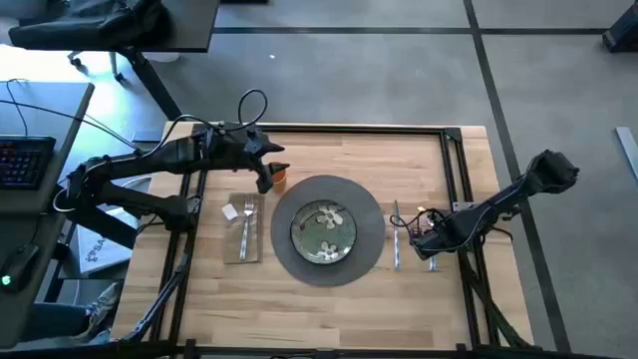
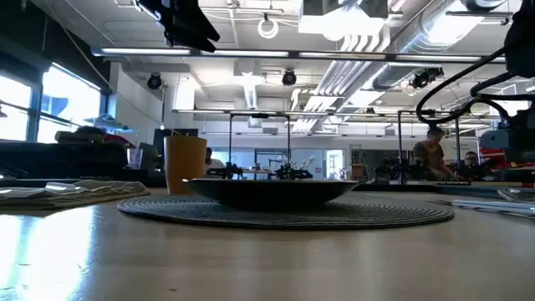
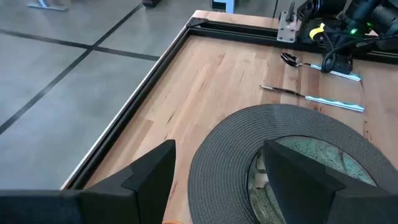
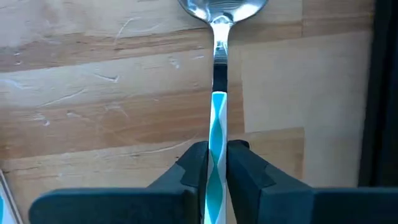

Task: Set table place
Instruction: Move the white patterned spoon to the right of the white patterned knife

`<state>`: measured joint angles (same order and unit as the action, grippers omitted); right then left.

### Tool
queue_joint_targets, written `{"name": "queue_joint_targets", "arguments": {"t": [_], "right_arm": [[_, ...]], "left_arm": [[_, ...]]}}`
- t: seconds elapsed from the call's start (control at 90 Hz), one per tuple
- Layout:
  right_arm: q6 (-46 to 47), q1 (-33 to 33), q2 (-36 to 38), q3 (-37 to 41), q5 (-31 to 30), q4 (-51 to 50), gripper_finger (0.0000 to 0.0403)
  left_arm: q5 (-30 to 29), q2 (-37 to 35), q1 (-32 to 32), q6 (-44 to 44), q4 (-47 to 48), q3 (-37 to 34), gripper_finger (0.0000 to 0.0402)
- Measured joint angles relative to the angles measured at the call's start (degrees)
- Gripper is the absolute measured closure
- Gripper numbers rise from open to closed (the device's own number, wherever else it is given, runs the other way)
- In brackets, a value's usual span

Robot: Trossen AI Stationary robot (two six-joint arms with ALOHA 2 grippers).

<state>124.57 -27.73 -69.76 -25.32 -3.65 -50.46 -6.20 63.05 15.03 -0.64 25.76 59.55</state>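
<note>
A light wood table (image 1: 319, 309) edged by a black frame is seen from above, and one place setting is laid out on it. One round dark-grey woven placemat (image 1: 371, 214) lies near the middle, and one green plate (image 1: 324, 233) with white flowers is centred on it. One beige napkin (image 1: 243, 249) lies just left of the placemat, with one silver fork (image 1: 246, 224) resting on top of it. One orange cup (image 1: 279, 178) stands upright at the placemat's far left edge. Just right of the placemat one knife (image 1: 396, 237) is laid on the wood, and beside it one spoon (image 4: 217, 93) with a teal-and-white striped handle lies flat on the table. Two dark arms are counted. The right gripper (image 4: 216, 163) is set low at the table's right side, its fingers pressed onto the spoon's handle and pinching it. The left gripper (image 3: 221, 171) is held above the cup and the placemat's far left edge, its two fingers (image 3: 152, 169) spread apart with nothing between them
</note>
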Motion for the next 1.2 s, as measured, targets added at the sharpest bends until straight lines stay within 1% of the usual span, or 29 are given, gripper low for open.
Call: {"name": "queue_joint_targets", "arguments": {"t": [0.167,0.333,0.533,0.844,1.056,1.2], "right_arm": [[-0.8,1.0,0.0,0.0,-0.3,0.5,0.0376],[-2.8,3.9,0.0,0.0,-1.5,1.4,0.0376],[-9.4,9.1,0.0,-0.1,-2.3,1.9,0.0377],[-19.3,17.5,0.0,0.0,-5.6,4.5,0.0377],[-25.2,21.2,0.0,0.0,-6.9,7.4,0.0377],[-27.7,22.2,0.0,0.0,-7.3,10.0,0.0377]], "left_arm": [[0.0,0.0,0.0,0.0,0.0,0.0,0.0179],[0.0,0.0,0.0,0.2,0.0,0.0,0.0179],[0.0,0.0,0.0,0.4,0.0,0.0,0.0179],[0.0,0.0,0.0,0.4,0.0,0.0,0.0179],[0.0,0.0,0.0,0.6,0.0,0.0,0.0179],[0.0,0.0,0.0,1.1,0.1,0.0,0.0179]]}}
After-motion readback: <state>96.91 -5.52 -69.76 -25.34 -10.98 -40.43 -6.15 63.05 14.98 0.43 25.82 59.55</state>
